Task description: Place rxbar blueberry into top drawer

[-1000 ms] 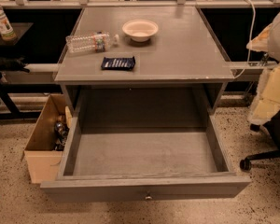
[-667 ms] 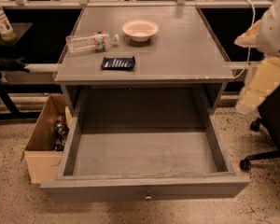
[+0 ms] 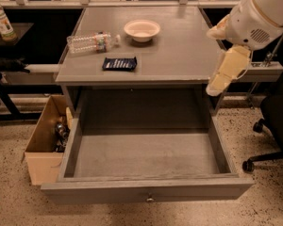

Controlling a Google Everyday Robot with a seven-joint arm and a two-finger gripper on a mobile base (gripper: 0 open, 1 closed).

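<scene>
Rxbar blueberry, a small flat snack bar in a dark navy-blue wrapper with pale lettering (image 3: 119,63), lies flat on the grey square tabletop (image 3: 188,55), near its front edge and left of centre, untouched. A clear plastic water bottle (image 3: 92,42) lies on its side just behind and to the left of it, and a shallow white bowl (image 3: 142,29) stands further back. The cream-coloured gripper (image 3: 226,72) hangs off the white arm at the table's right front corner, well apart from the bar and carrying nothing; it is open. Below, the wide grey top drawer (image 3: 146,192) is pulled fully out with its interior bare, a small round metal knob (image 3: 150,199) on its front panel. The step in hand looks like the reach for the pick. To do it well, the gripper should cross leftward above the tabletop, line up across the bar's short width, and descend straight down, since so thin a wrapper is likely to slide if nudged sideways. Coming in from the front or right would keep it clear of the bottle.
</scene>
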